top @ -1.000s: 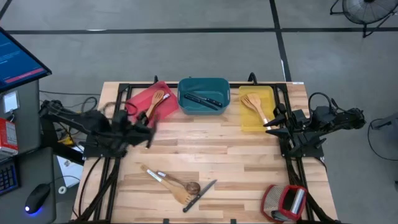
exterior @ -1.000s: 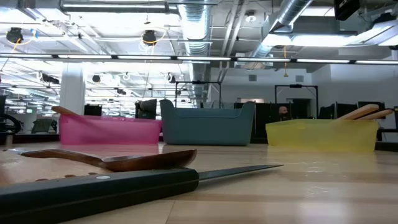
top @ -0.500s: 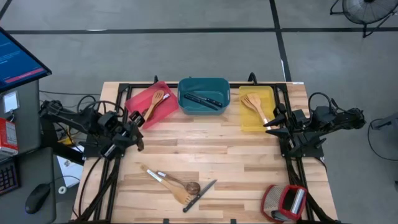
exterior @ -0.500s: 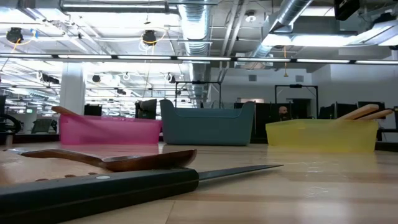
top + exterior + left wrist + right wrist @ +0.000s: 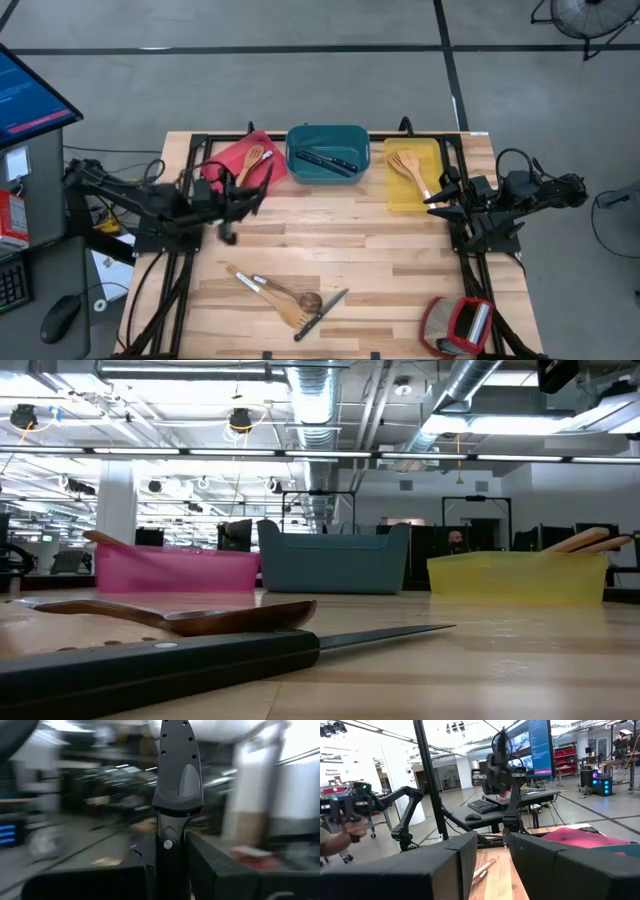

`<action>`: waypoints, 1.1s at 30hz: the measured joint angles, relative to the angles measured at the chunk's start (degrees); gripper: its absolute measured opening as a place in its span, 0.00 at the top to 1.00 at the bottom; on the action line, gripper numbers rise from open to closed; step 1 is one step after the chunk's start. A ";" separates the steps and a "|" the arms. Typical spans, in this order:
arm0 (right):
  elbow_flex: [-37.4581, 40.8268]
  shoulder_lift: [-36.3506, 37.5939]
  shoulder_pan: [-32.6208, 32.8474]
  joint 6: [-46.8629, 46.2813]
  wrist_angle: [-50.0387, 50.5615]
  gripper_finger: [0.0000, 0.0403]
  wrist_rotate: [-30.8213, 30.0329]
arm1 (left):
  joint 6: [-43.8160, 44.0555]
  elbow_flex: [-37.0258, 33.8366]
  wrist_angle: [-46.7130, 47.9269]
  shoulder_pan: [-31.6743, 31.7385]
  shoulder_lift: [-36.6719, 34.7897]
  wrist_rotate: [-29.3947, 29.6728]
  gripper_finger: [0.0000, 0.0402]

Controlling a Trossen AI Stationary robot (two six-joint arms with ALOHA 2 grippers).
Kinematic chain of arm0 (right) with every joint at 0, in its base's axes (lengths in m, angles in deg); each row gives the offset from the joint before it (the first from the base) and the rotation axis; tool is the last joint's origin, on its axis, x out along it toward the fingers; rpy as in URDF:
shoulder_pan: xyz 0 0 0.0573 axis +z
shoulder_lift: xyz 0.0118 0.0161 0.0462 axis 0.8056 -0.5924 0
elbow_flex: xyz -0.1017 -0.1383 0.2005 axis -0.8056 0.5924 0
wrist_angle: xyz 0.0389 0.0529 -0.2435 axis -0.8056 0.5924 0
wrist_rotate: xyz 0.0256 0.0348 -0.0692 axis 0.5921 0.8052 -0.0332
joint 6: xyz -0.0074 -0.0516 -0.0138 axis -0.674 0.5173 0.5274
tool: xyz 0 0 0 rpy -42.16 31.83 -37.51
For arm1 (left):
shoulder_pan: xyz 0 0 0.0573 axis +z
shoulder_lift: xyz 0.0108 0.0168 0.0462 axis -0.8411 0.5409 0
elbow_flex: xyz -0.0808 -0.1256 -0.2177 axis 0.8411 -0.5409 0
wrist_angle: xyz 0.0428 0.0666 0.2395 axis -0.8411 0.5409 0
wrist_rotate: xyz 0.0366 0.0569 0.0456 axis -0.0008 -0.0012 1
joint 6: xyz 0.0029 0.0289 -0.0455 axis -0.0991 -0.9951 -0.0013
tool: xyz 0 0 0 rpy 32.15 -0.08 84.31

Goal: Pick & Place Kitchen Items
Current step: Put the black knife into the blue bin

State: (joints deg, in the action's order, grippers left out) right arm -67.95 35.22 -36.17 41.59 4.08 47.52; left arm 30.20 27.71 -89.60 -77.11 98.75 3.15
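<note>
Left gripper (image 5: 243,203) swung back toward the red tray (image 5: 222,161) since the earlier frame, clamped on a black-handled knife (image 5: 176,795). Right gripper (image 5: 437,199) parked beside the yellow tray (image 5: 437,150), fingers slightly apart, empty. Remaining utensils (image 5: 285,295) on the desk (image 5: 380,260).

Wooden table (image 5: 380,250): red tray (image 5: 243,165), teal tray (image 5: 327,153), yellow tray (image 5: 412,175) along 12 o'clock edge; utensil cluster (image 5: 288,296) 6 o'clock; red-and-silver object (image 5: 457,325) 5 o'clock.

3 trays (image 5: 300,172), 2 arms (image 5: 130,195), 1 red-silver obj (image 5: 458,325), 1 gripped knife (image 5: 177,770)
</note>
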 joint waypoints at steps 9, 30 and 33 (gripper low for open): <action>0.00 0.00 0.00 -0.19 -0.02 0.69 0.00 | -6.77 0.02 0.32 0.00 11.41 20.90 0.88; 0.00 0.00 0.00 -1.10 0.03 0.69 -3.48 | -14.25 11.76 2.26 22.75 17.68 4.62 0.88; 0.00 0.00 0.00 -1.63 0.18 0.69 -3.48 | -14.13 16.22 6.82 28.77 20.75 -2.27 0.88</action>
State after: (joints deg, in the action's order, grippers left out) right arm -67.95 35.22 -36.17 39.95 4.26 44.04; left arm 16.07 43.93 -82.78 -48.34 119.50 0.88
